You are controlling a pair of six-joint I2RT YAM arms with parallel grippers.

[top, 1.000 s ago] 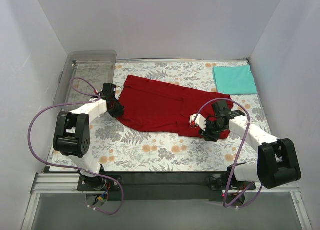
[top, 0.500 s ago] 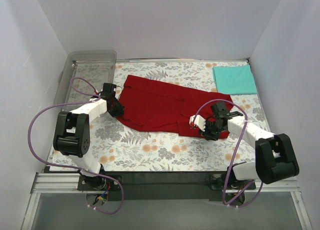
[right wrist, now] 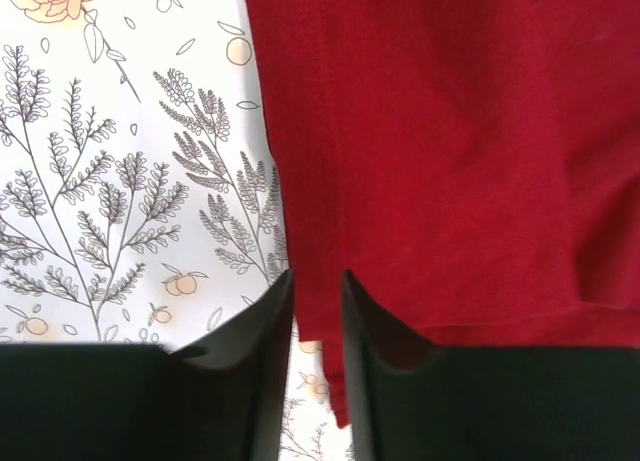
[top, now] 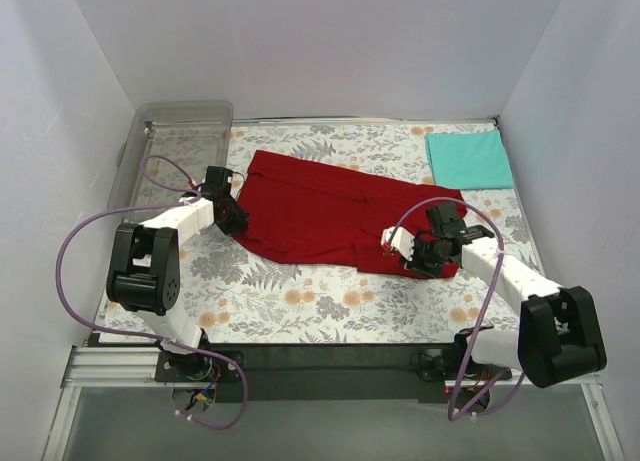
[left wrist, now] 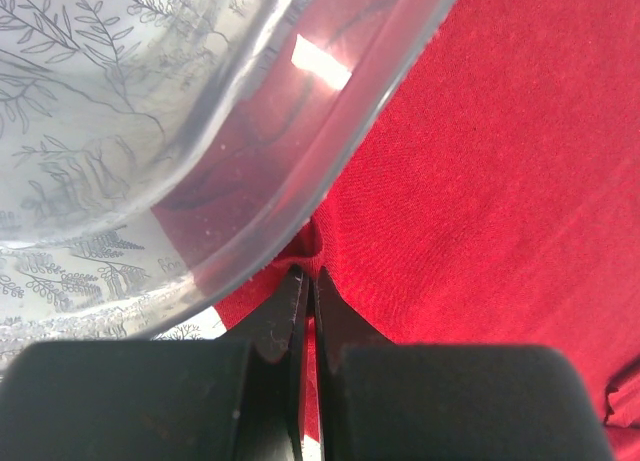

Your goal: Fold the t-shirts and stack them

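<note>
Red t-shirt [top: 320, 211]: spread flat, centre frame, on floral counter [top: 300, 301]. Left pincer [top: 232, 219]: clamped on its left edge, unmoved. Right pincer [top: 432, 256]: slightly open at lower-right hem; nudged slightly rightward over the last second, cloth undisturbed. Fold likely imminent. Teal t-shirt [top: 470, 159]: folded, upper right.

Left gripper [top: 234, 219] low near left edge, fingers pinched together; right gripper [top: 422, 259] low toward right edge (slim gap).
</note>
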